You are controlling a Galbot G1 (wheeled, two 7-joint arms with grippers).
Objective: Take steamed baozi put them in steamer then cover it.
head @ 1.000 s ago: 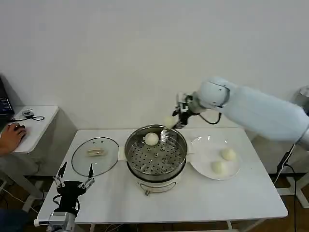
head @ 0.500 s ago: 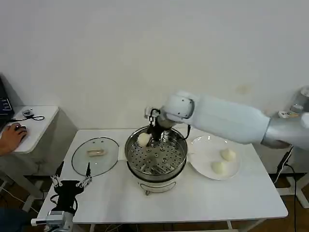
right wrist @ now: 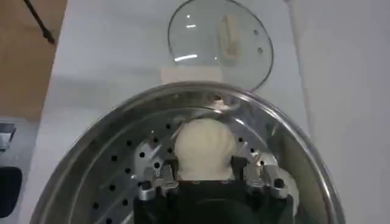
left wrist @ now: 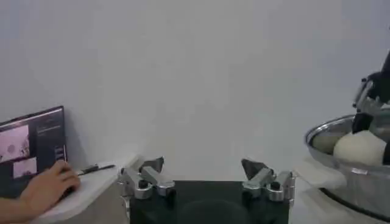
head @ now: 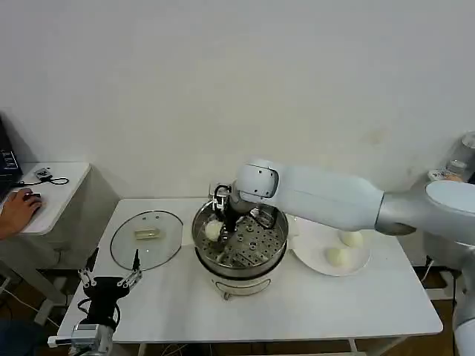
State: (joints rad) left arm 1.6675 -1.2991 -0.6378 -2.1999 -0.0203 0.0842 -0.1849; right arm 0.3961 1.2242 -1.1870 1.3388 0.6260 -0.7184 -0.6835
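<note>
The left gripper [head: 111, 278], fingers apart, waits near the cover [head: 146, 239]. In the steamer [head: 240, 239], the right gripper [right wrist: 208, 175] is clamped on a baozi [right wrist: 203, 148]; it looks soft and light, so grip its sides gently. No readable writing.

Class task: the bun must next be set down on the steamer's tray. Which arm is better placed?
Right: the right gripper holds a baozi inside the steamer; the left gripper waits open near the table's edge.
</note>
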